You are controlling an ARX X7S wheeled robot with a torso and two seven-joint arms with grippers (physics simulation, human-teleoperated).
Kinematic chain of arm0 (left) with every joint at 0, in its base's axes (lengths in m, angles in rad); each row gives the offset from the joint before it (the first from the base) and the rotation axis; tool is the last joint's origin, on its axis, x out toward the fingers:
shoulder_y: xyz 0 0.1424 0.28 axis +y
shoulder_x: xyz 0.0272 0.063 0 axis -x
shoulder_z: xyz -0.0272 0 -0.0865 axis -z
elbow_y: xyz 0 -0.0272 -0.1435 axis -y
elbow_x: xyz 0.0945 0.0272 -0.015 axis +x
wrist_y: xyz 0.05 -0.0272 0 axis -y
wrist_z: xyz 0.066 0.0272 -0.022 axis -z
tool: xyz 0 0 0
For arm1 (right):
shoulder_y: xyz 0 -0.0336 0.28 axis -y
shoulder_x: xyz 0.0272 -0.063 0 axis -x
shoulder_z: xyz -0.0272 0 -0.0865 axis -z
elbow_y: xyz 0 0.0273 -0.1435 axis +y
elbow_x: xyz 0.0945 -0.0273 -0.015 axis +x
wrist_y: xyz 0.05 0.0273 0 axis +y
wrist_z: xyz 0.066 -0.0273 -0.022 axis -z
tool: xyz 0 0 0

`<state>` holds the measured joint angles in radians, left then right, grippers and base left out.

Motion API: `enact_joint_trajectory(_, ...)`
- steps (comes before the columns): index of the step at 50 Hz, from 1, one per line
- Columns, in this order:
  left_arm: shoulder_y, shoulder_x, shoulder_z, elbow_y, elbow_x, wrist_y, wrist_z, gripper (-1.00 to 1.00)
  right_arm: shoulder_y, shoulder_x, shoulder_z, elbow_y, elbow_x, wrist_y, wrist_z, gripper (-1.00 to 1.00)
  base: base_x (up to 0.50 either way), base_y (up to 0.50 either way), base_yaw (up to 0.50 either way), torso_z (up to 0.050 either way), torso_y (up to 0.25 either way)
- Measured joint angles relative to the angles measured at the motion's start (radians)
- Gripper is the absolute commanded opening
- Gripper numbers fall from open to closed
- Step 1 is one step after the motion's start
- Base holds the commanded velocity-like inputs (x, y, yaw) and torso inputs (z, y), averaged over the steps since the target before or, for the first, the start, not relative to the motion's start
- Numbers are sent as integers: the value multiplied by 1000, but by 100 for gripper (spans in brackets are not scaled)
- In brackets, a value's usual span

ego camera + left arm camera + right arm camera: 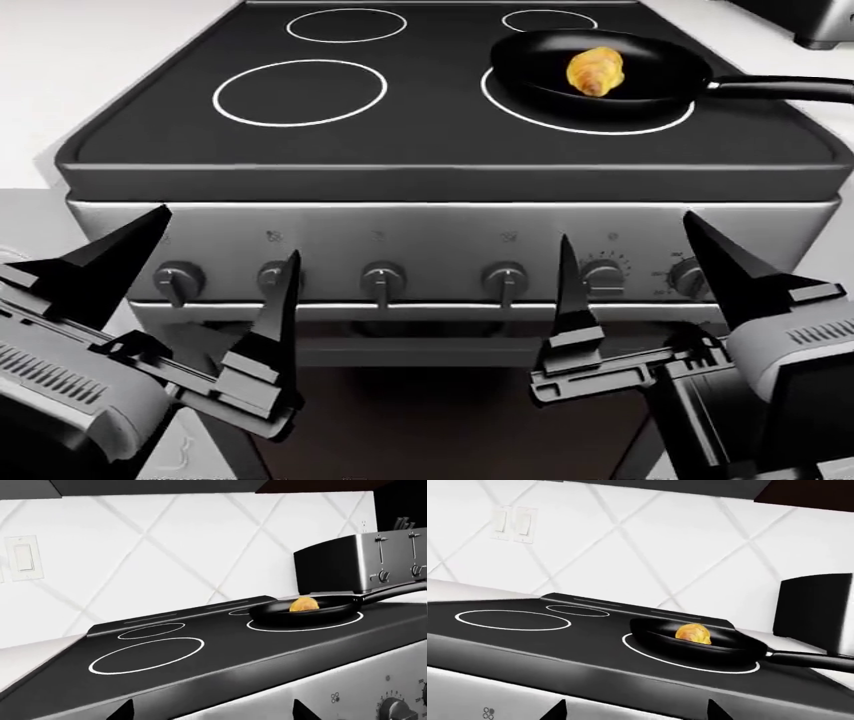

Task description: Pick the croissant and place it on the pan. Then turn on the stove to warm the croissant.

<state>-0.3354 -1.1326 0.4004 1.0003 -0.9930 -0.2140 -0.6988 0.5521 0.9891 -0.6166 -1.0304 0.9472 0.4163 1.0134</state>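
Note:
The golden-brown croissant (595, 71) lies inside the black pan (534, 55), which rests on the front right burner ring of the stove (441, 130); its long handle (781, 88) points right. The croissant (304, 604) and pan (280, 614) show in the left wrist view, and the croissant (694, 633) and pan (660, 640) in the right wrist view. Both grippers hover in front of the stove's steel knob panel. My left gripper (224, 262) is open and empty before the left knobs. My right gripper (638, 258) is open and empty, its fingers either side of a right-hand knob (603, 277).
A steel toaster (360, 562) stands on the counter right of the stove. Wall switches (512, 524) sit on the tiled backsplash. White counter (67, 90) lies left of the cooktop. A row of dark knobs (383, 277) lines the front panel above the oven door.

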Motion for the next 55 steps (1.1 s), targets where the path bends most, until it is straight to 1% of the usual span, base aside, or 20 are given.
enact_joint_trajectory(28,1,-1,9,-10,7,14,7,100,10,16,-16,-2,49,-51,84,100,0,0,0,-50,0)
enact_joint_trajectory(32,0,-1,11,-10,7,15,7,100,27,27,-38,-6,59,-65,107,100,0,0,0,-50,0)
enact_joint_trajectory(37,0,-1,13,-10,8,16,8,100,97,59,-147,-10,58,-121,159,100,0,0,0,-50,0)
enact_joint_trajectory(49,1,0,17,-12,11,22,11,100,361,130,-534,-14,17,-288,307,100,0,0,0,-50,0)
enact_joint_trajectory(55,4,1,20,-14,14,26,13,100,472,147,-691,-15,-2,-348,361,100,0,0,0,-50,0)
